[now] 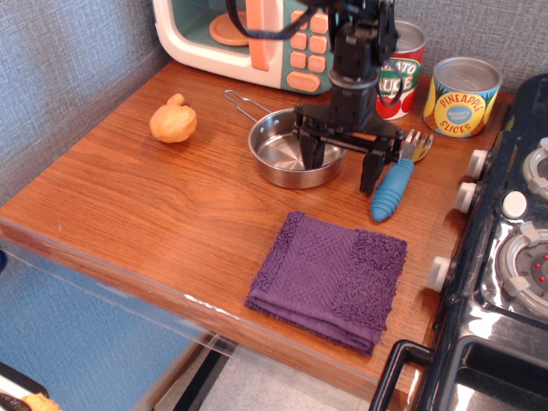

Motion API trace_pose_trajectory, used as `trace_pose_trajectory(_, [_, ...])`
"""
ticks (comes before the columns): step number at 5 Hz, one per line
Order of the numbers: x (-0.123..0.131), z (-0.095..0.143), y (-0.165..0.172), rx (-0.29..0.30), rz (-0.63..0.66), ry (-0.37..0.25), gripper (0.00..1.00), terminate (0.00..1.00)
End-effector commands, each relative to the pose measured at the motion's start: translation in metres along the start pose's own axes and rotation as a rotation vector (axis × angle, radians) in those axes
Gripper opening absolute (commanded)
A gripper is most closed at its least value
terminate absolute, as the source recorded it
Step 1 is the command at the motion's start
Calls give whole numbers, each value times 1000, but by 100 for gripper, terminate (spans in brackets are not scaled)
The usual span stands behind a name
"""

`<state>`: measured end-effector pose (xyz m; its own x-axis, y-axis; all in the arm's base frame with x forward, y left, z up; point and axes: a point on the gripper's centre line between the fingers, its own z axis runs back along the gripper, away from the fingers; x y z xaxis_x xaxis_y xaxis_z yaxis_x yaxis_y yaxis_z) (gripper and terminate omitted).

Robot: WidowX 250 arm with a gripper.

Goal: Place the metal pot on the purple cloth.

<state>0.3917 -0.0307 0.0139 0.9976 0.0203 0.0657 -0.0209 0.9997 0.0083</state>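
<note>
The metal pot (287, 152) is a shiny shallow saucepan with a thin wire handle pointing back left; it stands on the wooden counter in front of the toy microwave. My gripper (342, 158) is open and straddles the pot's right rim: the left finger is inside the bowl, the right finger is outside, down near the counter. The purple cloth (330, 277) lies folded near the counter's front edge, apart from the pot and below it in the picture.
A blue-handled fork (396, 184) lies just right of the gripper. Two tin cans (462, 96) and a toy microwave (248, 38) stand at the back. A yellow-brown toy food item (173, 120) sits at left. A stove (514, 257) borders the right edge.
</note>
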Motion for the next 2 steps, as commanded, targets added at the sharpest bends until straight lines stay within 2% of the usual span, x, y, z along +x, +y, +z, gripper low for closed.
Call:
trace_pose_trajectory(1, [9, 7, 3, 19, -3, -34, 0, 0])
trace_pose_trajectory(2, [11, 12, 6, 14, 3, -38, 0, 0])
